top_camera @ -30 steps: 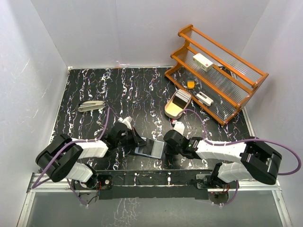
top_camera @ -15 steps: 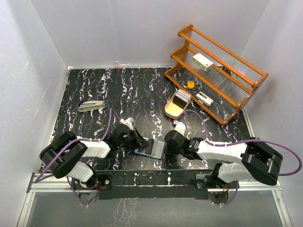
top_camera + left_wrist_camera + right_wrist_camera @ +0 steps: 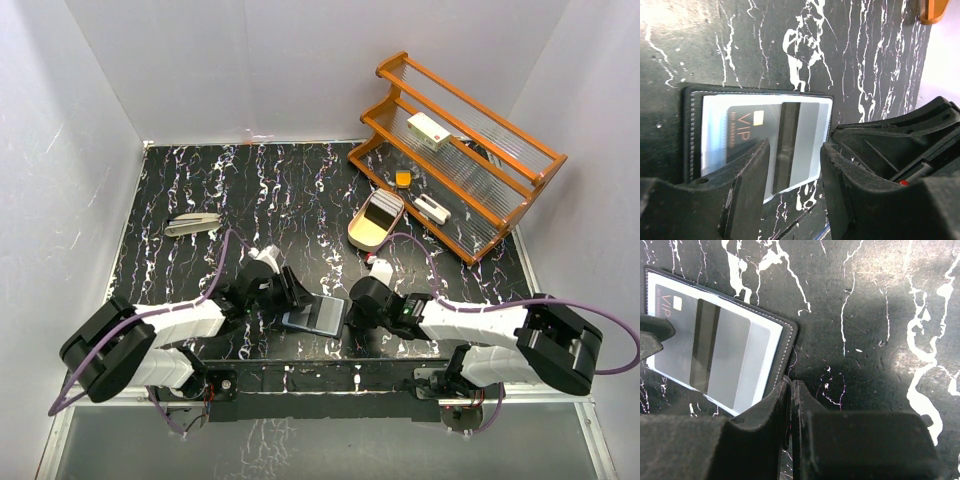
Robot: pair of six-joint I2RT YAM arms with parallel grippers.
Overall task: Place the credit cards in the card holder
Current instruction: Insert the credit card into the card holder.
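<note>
The small black bifold card holder (image 3: 316, 314) lies open near the black, white-veined desk's (image 3: 300, 190) near edge. On its pale inner face lie two overlapping flat credit cards (image 3: 747, 132), one dark, one grey. The left gripper (image 3: 794, 160) hangs open over them. The right gripper (image 3: 791, 390), closed and empty, sits at the holder's right edge. It would be best to brace the holder there and slide the cards in squarely and low.

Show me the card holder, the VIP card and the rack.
card holder (image 3: 691, 130): left wrist view, black left border.
VIP card (image 3: 747, 131): left wrist view, dark face.
rack (image 3: 500, 140): top external view, upper shelf.
</note>
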